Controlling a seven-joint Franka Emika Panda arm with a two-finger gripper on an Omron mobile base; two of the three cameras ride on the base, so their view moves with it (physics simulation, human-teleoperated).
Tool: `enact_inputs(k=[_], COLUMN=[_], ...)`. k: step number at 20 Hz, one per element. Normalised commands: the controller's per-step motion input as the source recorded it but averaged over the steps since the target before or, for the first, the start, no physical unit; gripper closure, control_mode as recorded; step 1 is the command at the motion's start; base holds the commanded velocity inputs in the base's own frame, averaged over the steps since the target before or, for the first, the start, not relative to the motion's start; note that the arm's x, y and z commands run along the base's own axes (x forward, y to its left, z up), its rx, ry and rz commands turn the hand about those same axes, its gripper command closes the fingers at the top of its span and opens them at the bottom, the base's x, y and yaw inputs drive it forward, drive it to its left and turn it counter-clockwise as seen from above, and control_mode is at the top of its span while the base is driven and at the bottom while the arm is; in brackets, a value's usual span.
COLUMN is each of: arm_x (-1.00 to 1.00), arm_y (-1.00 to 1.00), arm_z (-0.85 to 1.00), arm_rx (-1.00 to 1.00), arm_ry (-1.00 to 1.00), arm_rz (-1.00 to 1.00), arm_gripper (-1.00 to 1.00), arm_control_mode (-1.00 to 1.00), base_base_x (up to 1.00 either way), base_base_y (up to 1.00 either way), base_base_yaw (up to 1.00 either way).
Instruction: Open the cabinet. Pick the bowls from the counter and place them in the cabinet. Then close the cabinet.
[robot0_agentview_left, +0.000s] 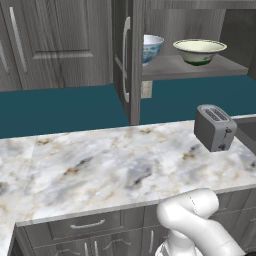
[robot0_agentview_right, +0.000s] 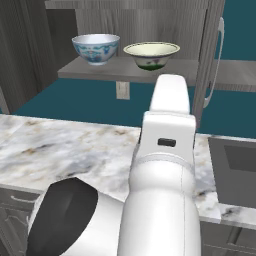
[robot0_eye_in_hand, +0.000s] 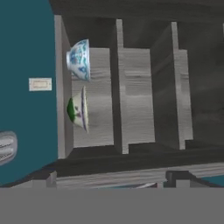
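The cabinet (robot0_agentview_left: 195, 67) stands open, its left door (robot0_agentview_left: 129, 60) and right door (robot0_agentview_right: 212, 55) both swung outward. The two bowls sit upright side by side on its lowest shelf. The blue-patterned bowl (robot0_agentview_left: 151, 48) (robot0_agentview_right: 96, 48) (robot0_eye_in_hand: 78, 60) is on the left. The cream-green bowl (robot0_agentview_left: 199, 51) (robot0_agentview_right: 151, 55) (robot0_eye_in_hand: 78, 109) is on the right. My gripper (robot0_eye_in_hand: 113, 178) is open and holds nothing. It hangs back from the shelves, and the hand view is rolled sideways. The marble counter (robot0_agentview_left: 115, 165) (robot0_agentview_right: 75, 150) has no bowl on it.
A grey toaster (robot0_agentview_left: 215, 127) (robot0_eye_in_hand: 6, 148) stands at the counter's right end. A dark recessed panel (robot0_agentview_right: 235, 170) lies beyond it. A wall outlet (robot0_agentview_right: 122, 90) sits under the shelf. Drawers (robot0_agentview_left: 87, 225) run below the counter. Another wall cabinet (robot0_agentview_left: 50, 40) at the left is closed.
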Motion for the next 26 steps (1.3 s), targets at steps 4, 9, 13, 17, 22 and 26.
enact_inputs(k=[4,9,13,17,22,26], arm_x=[0.07,0.22,0.25,0.33,0.37,0.33], arm_y=[-0.39,-0.3,-0.3,-0.09,0.0,-0.06], arm_z=[-0.08,-0.12,-0.11,-0.19,-0.25,-0.13], arm_rx=[0.06,0.06,0.07,0.08,0.09,0.11], arm_ry=[0.0,0.0,0.0,0.0,0.0,0.02], arm_rz=[0.03,0.06,0.07,0.08,0.06,0.04], arm_gripper=[-1.0,-1.0,-1.0,-1.0,-1.0,-1.0], arm_control_mode=[-1.0,-1.0,-1.0,-1.0,-1.0,-1.0], base_base_x=[0.0,0.0,0.0,0.0,0.0,0.0], base_base_y=[0.0,0.0,0.0,0.0,0.0,0.0], base_base_yaw=[0.0,0.0,0.0,0.0,0.0,0.0])
